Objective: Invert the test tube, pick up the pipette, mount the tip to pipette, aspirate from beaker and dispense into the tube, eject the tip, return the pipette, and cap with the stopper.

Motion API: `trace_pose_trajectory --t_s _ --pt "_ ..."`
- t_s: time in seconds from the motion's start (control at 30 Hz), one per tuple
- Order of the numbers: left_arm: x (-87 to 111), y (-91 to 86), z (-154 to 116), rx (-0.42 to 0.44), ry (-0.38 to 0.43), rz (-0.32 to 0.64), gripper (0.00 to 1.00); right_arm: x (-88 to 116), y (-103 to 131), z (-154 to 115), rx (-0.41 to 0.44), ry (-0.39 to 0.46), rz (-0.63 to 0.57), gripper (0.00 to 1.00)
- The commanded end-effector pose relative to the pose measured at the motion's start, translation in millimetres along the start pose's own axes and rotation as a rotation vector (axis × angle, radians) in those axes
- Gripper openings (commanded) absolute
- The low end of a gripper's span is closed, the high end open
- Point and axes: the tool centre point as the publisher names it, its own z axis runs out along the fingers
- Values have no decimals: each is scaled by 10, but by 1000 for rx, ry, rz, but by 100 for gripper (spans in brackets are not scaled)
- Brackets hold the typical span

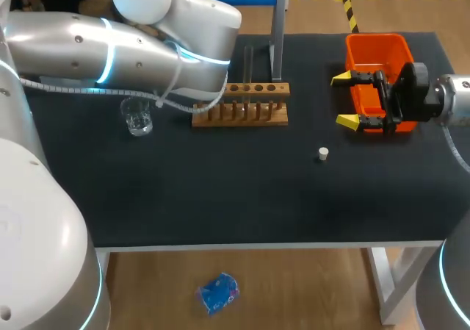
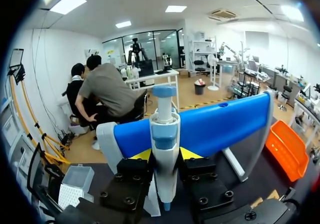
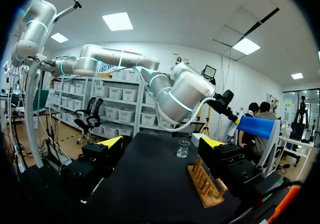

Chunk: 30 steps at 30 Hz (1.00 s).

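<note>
- Beaker (image 1: 137,117) of clear glass stands upright on the left part of the black table (image 1: 220,198), apart from everything else.
- My left arm (image 1: 147,43) comes in above the beaker and reaches toward the back of the table. It hides its own gripper in the head view.
- In the left wrist view, my left gripper (image 2: 165,154) has its fingers nearly together, pressed on both sides of the white and blue pipette (image 2: 165,134). The pipette stands upright between them, just in front of the blue bar of the stand (image 2: 225,124). I cannot tell if the pipette hangs on the bar.
- A clear tip box (image 2: 75,184) sits on the table off to one side of that gripper.
- The wooden rack (image 1: 241,103) is near the middle back. A thin clear test tube (image 1: 249,65) stands upright at it.
- The stand's grey post (image 1: 277,29) rises just behind the rack's right end.
- The small white stopper (image 1: 323,153) lies alone on the table, right of the rack and nearer the front.
- An orange bin (image 1: 378,47) sits at the back right.
- My right gripper (image 1: 345,100) hangs in front of the bin. It is spread wide and holds nothing.
</note>
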Motion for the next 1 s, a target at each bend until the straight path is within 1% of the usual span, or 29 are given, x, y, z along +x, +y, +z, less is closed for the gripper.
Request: trace_pose_trajectory --t_s 0.03,0.23,0.4,0.47,0.57,0.6,0.67,0.7,0.73,0.8,0.83,0.87,0.9,0.93,0.97,1.0 --pt "13 30 -21 -15 2 1 100 7 6 -3 2 0 0 100" --pt "6 24 -60 -5 -4 -4 100 7 6 -3 2 0 0 100" --pt "1 -68 -171 24 -18 35 100 7 6 -3 2 0 0 100" --pt "-7 -124 -258 60 -21 62 100 7 6 -3 2 0 0 100" --pt "-10 -228 -475 189 14 108 100 7 6 -3 2 0 0 100" --pt "-13 -241 -538 220 21 123 100 7 6 -3 2 0 0 100" --pt "-20 -259 -702 309 68 143 100 7 6 -3 2 0 0 100" --pt "-23 -260 -770 338 79 158 100 7 6 -3 2 0 0 100" --pt "-22 -253 -865 371 112 165 100 7 6 -3 2 0 0 100" --pt "-16 -243 -996 420 153 188 100 7 6 -3 2 0 0 100" --pt "-6 -238 -1104 464 201 192 100 7 6 -3 2 0 0 100" --pt "1 -232 -1171 482 240 195 100 7 6 -3 2 0 0 100" --pt "32 -221 -1296 525 313 220 100 7 6 -3 2 0 0 100" --pt "53 -209 -1380 536 360 230 100 7 6 -3 2 0 0 100" --pt "64 -192 -1452 539 388 249 100 7 6 -3 2 0 0 100" --pt "64 -192 -1452 539 388 249 100 7 6 -3 2 0 0 100"
